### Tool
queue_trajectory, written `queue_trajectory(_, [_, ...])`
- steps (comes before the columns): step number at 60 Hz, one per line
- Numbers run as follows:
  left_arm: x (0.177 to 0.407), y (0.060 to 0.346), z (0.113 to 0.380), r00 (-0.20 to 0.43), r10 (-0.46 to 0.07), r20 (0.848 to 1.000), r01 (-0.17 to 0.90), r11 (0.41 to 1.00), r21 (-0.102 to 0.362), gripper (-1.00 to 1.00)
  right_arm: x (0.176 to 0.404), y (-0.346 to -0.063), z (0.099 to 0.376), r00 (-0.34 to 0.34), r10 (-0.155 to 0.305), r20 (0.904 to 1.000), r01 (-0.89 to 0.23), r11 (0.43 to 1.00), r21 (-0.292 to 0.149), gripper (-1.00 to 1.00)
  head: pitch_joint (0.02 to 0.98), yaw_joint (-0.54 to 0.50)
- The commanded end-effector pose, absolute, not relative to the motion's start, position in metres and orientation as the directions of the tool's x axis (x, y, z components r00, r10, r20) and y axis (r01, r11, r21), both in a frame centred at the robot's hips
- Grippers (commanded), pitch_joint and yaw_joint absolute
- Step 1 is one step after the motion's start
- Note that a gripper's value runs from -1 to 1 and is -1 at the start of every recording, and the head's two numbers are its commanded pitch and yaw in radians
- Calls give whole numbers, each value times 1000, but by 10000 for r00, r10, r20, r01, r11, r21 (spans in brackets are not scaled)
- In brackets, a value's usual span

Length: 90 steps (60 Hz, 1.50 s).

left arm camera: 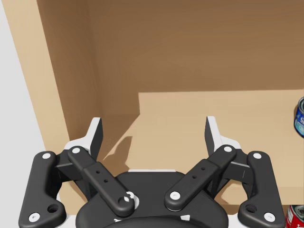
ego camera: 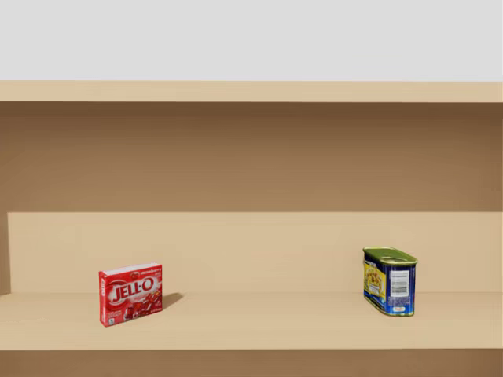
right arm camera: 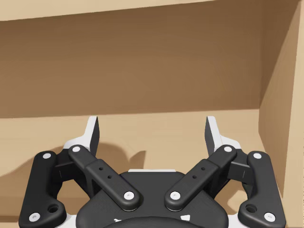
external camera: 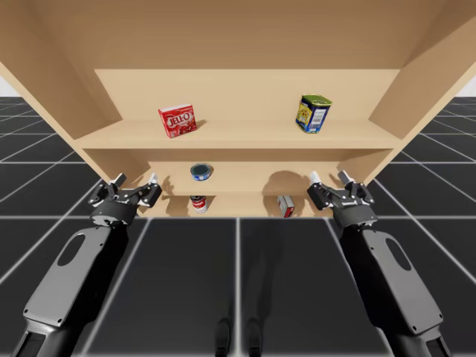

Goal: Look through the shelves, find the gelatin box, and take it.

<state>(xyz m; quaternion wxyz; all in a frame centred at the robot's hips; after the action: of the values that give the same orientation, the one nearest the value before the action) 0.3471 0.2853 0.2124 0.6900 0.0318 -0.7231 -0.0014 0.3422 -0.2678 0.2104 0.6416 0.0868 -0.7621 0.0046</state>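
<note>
The red gelatin box (external camera: 177, 120) (ego camera: 130, 293) stands upright on the left of the top shelf (external camera: 238, 134). My left gripper (external camera: 135, 181) (left arm camera: 154, 134) hangs open in front of the middle shelf's left end, below the box, with nothing between its fingers. My right gripper (external camera: 329, 178) (right arm camera: 153, 133) is open too, in front of the middle shelf's right end, facing bare shelf.
A blue and yellow can (external camera: 313, 113) (ego camera: 389, 281) stands on the top shelf at the right. A blue round can (external camera: 201, 172) (left arm camera: 299, 116) sits on the middle shelf. A red can (external camera: 198, 203) and a small red box (external camera: 286, 205) are on the lowest shelf.
</note>
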Motion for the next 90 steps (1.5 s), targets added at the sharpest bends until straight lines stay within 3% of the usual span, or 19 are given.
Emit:
queue_trajectory(1, [344, 302, 211, -366, -628, 9974, -883, 9943, 594, -1000, 339, -267, 211, -1803, -1453, 9728, -951, 9870, 1298, -1000, 66, -12])
queue_trajectory(15, [344, 304, 212, -333, -568, 9978, -1038, 9932, 531, -1000, 341, -269, 213, -1628, -1445, 9760, -1335, 9834, 1233, -1000, 125, 21])
queue_trajectory(36, [345, 305, 212, -354, -422, 9985, -1074, 9935, 382, -1000, 342, -268, 213, -1553, -1352, 9786, -1413, 9834, 1134, -1000, 279, 241])
queue_trajectory(50, [339, 301, 221, -639, -178, 9978, -961, 9953, 116, -1000, 342, -267, 212, -1522, -1329, 9794, -1378, 9841, 1121, -1000, 281, 243])
queue_trajectory(55, [324, 293, 239, -804, -122, 9967, -616, 9981, 73, -1000, 342, -268, 212, -1502, -1368, 9791, -1355, 9839, 1167, -1000, 278, 233])
queue_trajectory(66, [289, 274, 282, -390, -44, 9992, 718, 9974, 72, -1000, 341, -268, 212, -1481, -1413, 9788, -1316, 9838, 1221, -1000, 282, 235])
queue_trajectory(75, [265, 260, 328, -662, -358, 9972, 1849, 9816, 475, -1000, 341, -267, 213, -1470, -1427, 9788, -1310, 9836, 1237, -1000, 284, 241])
queue_trajectory(90, [272, 247, 367, -837, -695, 9941, 2599, 9615, 891, -1000, 340, -267, 213, -1444, -1443, 9789, -1274, 9838, 1262, -1000, 282, 251])
